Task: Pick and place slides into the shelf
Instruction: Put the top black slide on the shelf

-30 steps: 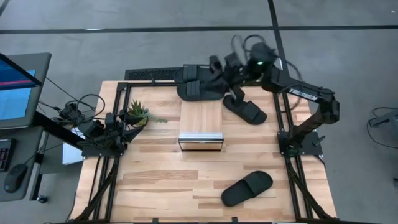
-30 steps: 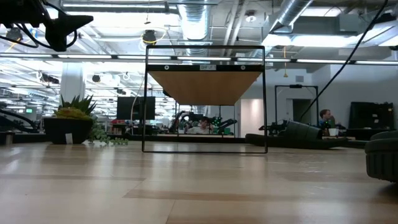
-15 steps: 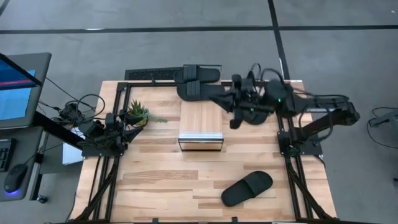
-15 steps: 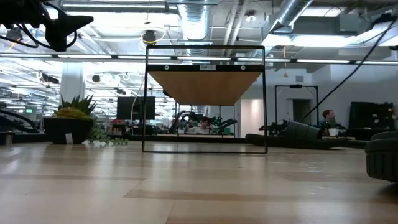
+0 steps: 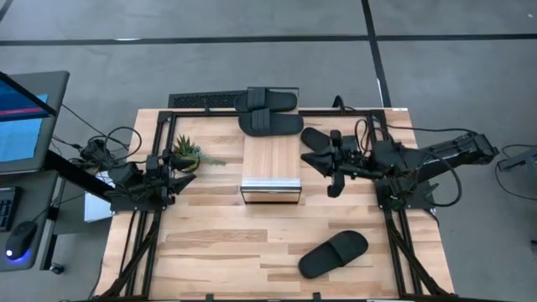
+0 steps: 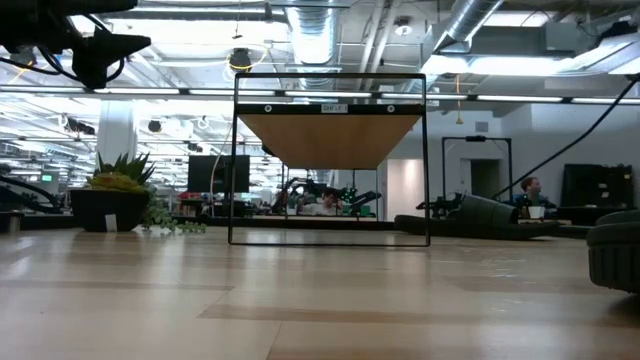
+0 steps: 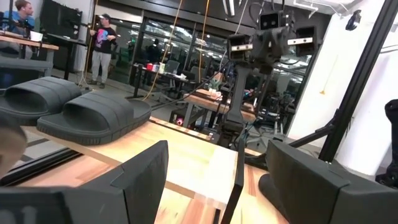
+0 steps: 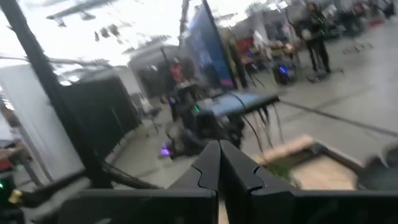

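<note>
Two slides [image 5: 267,111] at the worktop's [image 5: 210,243] far edge behind the shelf [image 5: 271,170], one [image 5: 319,140] beside it under the shut, empty right claw [image 5: 334,159], another [image 5: 334,254] near front; left claw [image 5: 172,168] wide by the plant [image 5: 186,151].

Grey concrete floor [image 5: 210,63]; exposed ceiling ducts [image 6: 310,35] overhead.
</note>
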Robot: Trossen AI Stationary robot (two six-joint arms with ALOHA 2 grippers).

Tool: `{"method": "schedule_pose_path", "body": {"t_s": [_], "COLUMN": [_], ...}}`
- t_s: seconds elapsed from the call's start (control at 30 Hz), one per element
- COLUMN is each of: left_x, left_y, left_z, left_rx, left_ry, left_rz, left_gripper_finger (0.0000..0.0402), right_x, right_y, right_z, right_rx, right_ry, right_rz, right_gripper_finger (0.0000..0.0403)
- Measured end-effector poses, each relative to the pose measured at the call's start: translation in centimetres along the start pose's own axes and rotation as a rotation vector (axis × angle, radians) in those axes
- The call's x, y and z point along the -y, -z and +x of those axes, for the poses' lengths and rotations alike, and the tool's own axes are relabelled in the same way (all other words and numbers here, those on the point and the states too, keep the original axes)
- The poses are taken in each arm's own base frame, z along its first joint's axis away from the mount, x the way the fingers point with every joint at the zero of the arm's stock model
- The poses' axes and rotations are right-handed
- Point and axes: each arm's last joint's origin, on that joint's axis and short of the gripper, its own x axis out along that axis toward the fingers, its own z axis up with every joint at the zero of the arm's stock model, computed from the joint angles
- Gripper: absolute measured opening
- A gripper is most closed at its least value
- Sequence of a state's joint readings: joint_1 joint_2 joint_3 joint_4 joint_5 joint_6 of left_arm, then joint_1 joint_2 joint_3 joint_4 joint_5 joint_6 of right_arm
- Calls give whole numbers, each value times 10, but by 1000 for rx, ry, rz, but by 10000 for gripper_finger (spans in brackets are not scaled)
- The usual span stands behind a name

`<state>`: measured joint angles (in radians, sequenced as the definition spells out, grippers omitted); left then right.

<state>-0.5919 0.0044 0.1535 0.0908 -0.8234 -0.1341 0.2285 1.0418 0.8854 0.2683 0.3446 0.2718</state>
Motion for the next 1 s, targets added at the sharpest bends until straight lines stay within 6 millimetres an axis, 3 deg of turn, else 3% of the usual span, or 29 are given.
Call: {"method": "schedule_pose_path", "body": {"t_s": [0.4,0.6,1.0], "left_x": [0,0,0], "left_y": [3,3,3], "left_z": [0,0,0], "left_rx": [-24,-20,-23], "left_ry": [-4,-3,-2], "left_rz": [26,21,25], "left_gripper_finger": [258,258,258], "right_x": [7,20,42], "right_y": [29,45,68], "right_z": [-32,-43,-73], "right_rx": [-121,-164,-229], "right_ry": [397,623,917], "right_rz": [28,115,268], "right_gripper_finger": [0,0,0]}}
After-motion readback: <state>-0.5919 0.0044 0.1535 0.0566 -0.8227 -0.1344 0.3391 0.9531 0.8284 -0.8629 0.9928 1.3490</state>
